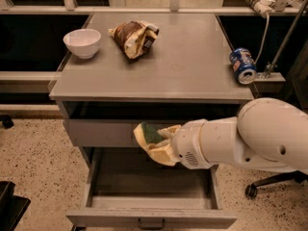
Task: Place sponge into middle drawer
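From the one camera, the gripper (151, 143) pinches the sponge (154, 133), green face up, above the open middle drawer (144, 186) and just in front of the upper drawer (98, 133). It seems held high so the sponge clears the walls before the drop.

Arm (272, 136): entered from right edge of view, extended roughly horizontal toward left. Large white rounded link at right; narrower white wrist section (199, 146) followed, vent grille on its lower face. Gripper (153, 143): at end of wrist, pointed left, tilted downward. Position: lower centre of view, above middle drawer (149, 219), clear of its floor. Pale yellow fingers (161, 154): clamped on sponge (152, 133), green face showing between them.
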Available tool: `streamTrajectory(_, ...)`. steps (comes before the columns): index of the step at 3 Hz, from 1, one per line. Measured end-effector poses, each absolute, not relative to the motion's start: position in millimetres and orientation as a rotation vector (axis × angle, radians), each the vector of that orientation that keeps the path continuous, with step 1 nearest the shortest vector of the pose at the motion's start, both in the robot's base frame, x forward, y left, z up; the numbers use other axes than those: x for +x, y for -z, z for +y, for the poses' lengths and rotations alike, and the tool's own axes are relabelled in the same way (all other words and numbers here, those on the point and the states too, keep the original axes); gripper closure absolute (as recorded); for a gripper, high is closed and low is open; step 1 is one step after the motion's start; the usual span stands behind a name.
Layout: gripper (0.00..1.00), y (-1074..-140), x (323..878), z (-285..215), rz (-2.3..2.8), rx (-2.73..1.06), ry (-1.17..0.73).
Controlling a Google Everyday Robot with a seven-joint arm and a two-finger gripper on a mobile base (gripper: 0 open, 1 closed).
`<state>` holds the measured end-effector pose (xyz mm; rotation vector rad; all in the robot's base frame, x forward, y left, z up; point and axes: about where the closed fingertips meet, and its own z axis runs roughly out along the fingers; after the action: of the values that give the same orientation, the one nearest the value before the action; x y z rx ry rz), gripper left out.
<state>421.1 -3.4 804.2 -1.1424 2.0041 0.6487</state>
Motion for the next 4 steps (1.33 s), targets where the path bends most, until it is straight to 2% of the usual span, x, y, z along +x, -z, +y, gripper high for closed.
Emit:
streamTrajectory(1,1.0,-804.7,421.2,-3.2,2.003,-1.143,-0.648)
streamTrajectory(2,1.0,-779.1,444.4,1.6,1.987,-1.174,-0.675)
streamTrajectory(4,1.0,-643.7,488.5,-6.5,2.14,-1.055,-0.846)
